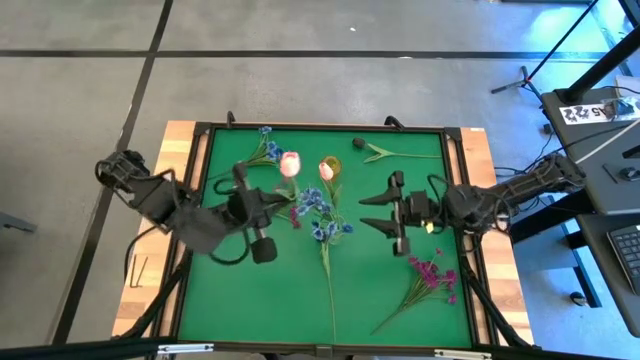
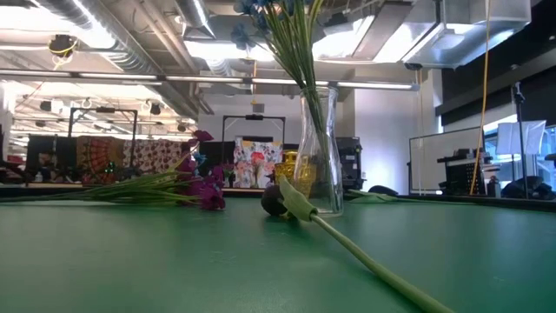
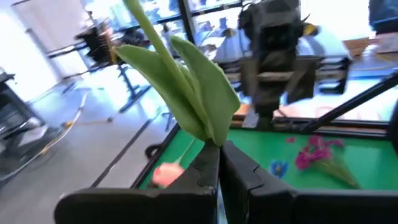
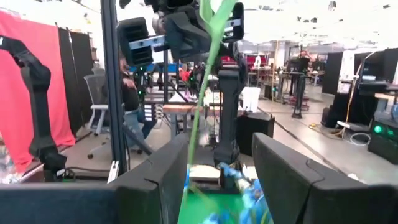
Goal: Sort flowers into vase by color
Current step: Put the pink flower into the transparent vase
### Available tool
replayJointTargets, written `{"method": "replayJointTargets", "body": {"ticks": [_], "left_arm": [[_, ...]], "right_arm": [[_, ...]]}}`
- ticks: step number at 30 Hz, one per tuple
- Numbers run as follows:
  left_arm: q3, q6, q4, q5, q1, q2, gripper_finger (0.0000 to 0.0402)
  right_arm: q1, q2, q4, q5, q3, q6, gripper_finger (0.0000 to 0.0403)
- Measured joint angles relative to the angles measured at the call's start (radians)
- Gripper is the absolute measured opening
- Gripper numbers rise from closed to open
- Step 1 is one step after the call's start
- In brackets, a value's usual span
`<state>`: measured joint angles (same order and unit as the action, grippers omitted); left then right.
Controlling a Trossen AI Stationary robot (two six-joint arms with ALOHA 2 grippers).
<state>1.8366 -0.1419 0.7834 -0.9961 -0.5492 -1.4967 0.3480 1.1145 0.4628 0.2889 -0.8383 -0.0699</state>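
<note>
Green leaves and stem sit clamped between our left gripper (image 3: pixel 219 163)'s closed fingers; it holds the pink-and-white tulip bud (image 1: pixel 290 164) lifted over the green table mat (image 1: pixel 250 300). Outward, our right gripper (image 1: pixel 385 211) moves with fingers spread beside the clear glass vase of blue blossom sprays (image 1: pixel 322 212). We judge one tulip mid-carry. Its vase is unclear: a yellow vessel (image 1: pixel 329 170) stands near. The dark tulip bud (image 1: pixel 359 143) and magenta blossom spray (image 1: pixel 434 274) lie on the mat.

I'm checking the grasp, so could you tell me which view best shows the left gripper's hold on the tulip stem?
The left wrist view: the left gripper is shut on the tulip stem below its leaves. The high view shows only that gripper beside the pink tulip bud; the other views don't show this grip clearly.
</note>
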Motion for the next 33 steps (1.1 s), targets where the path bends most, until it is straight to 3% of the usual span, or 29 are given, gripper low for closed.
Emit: {"method": "replayJointTargets", "body": {"ticks": [8, 14, 22, 33], "left_arm": [[0.000, 0.229, -0.256, 0.272, 0.140, 0.000, 0.0000], [0.000, 0.262, -0.347, 0.420, 0.203, 0.000, 0.0000], [0.000, 0.350, -0.396, 0.434, 0.253, 0.002, 0.0000], [0.000, 0.371, -0.402, 0.446, 0.270, 0.016, 0.0000]], "right_arm": [[-0.136, 0.010, 0.117, -0.187, 0.000, 0.025, 0.0182], [-0.167, 0.034, 0.060, -0.255, -0.086, 0.066, 0.0182], [-0.166, 0.159, -0.273, -0.233, -0.355, 0.034, 0.0182], [-0.174, 0.267, -0.396, -0.158, -0.525, 0.018, 0.0182]]}}
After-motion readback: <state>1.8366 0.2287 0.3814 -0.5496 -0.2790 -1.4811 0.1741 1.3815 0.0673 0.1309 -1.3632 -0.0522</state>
